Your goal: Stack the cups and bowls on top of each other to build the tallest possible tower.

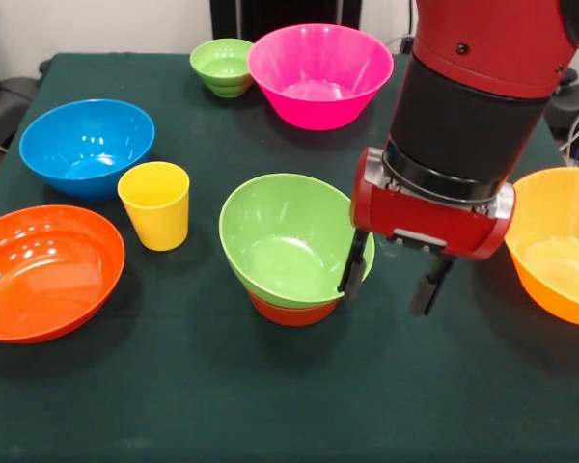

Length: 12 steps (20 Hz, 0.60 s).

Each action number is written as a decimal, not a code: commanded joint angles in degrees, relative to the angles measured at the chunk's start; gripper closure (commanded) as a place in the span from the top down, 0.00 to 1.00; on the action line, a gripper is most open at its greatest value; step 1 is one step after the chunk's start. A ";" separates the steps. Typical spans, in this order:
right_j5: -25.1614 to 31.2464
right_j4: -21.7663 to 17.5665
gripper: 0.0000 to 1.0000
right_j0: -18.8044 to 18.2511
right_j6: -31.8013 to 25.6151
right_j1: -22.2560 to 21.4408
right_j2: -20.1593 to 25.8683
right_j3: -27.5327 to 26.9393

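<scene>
The tower stands at the table's middle: a medium green bowl (289,241) sits tilted on a small red-orange bowl (291,311). My gripper (393,282) hangs open and empty just right of the green bowl, its left finger (353,265) at the bowl's right rim. A yellow cup (155,204) stands upright to the left. A blue bowl (85,147), a shallow orange bowl (43,270), a small ribbed green bowl (222,66), a large pink bowl (319,73) and a large yellow-orange bowl (558,241) stand around. The orange and purple cups are out of view.
The dark green tablecloth (270,405) covers the table. The arm's red and black body (473,87) comes down at the upper right and hides part of the table behind it.
</scene>
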 commanded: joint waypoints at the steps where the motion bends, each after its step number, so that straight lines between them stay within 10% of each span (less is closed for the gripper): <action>1: 9.92 1.15 1.00 0.85 9.36 6.01 1.85 -11.44; 12: 14.16 3.43 1.00 1.35 8.58 10.68 -0.17 -20.65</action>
